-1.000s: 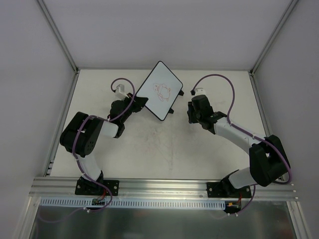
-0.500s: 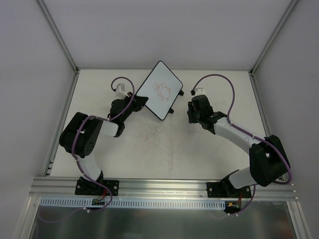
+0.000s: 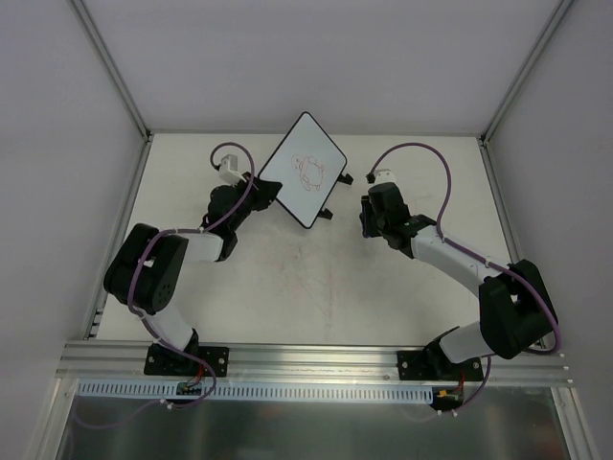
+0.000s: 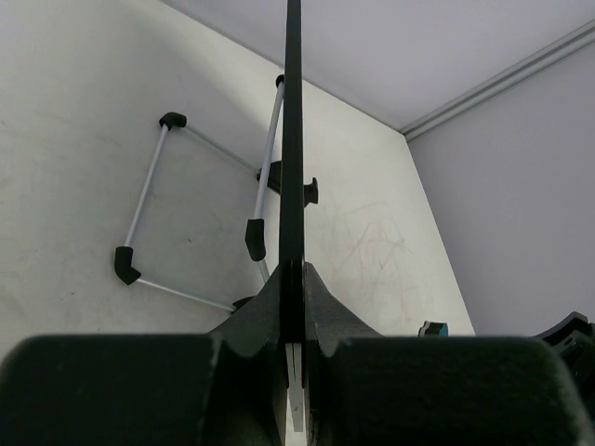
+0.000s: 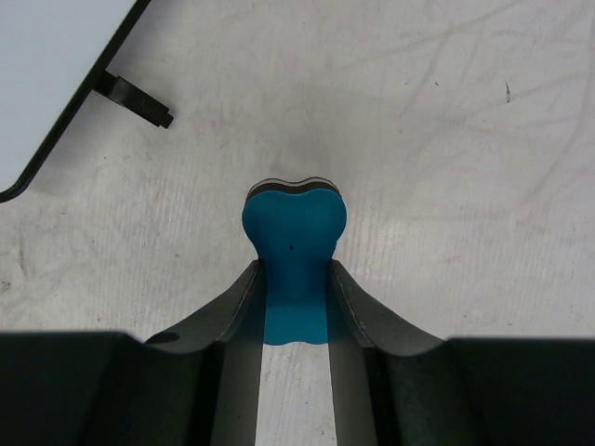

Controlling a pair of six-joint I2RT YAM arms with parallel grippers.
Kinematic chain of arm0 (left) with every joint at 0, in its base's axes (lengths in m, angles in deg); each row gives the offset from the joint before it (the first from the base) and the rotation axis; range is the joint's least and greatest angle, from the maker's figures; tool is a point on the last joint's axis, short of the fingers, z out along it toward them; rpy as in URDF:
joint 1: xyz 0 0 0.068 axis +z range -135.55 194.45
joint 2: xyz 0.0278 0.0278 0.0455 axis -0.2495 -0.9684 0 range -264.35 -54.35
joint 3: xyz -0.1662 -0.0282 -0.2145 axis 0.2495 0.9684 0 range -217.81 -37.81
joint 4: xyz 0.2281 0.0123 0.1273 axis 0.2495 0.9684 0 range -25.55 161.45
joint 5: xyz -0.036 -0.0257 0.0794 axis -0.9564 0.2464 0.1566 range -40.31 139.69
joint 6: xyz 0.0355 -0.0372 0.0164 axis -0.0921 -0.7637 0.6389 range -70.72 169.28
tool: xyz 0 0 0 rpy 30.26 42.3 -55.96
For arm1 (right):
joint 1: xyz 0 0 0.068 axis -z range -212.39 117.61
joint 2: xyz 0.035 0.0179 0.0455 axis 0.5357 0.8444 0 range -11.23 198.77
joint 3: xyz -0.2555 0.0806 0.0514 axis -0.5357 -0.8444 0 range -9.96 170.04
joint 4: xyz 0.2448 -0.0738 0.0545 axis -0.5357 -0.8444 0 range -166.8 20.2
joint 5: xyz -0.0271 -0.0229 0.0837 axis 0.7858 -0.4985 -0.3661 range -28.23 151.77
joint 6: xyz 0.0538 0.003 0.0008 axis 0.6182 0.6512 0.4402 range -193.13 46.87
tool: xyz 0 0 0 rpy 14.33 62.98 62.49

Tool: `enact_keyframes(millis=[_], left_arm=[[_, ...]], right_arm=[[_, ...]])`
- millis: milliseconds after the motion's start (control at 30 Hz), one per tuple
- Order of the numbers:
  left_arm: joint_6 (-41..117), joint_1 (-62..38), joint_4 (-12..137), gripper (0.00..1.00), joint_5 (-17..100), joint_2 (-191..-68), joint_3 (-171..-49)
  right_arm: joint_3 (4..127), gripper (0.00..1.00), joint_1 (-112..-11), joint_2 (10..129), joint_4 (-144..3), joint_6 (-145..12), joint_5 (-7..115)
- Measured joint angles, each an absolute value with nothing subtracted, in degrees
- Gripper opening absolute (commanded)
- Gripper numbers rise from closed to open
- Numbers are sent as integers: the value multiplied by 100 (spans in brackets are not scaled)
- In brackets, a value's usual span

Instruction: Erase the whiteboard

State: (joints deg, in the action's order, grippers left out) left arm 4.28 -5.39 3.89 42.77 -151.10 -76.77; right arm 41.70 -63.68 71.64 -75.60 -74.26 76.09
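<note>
Outstretched left end effector point(image 3: 261, 195) clamps whiteboard point(image 3: 305, 171) edge.

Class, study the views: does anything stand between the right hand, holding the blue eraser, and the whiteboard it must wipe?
Nothing visible does. Only bare scuffed white table lies between the right hand, shut on the soft blue eraser block, and the small black-rimmed white whiteboard.
</note>
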Motion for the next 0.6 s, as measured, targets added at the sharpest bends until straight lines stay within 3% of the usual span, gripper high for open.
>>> enact_keyframes(millis=[600], left_arm=[[367,209,1150,0,3759,-14002,-8180]], right_arm=[[4166,0,-6368,7164,-7558,-7426,7609]])
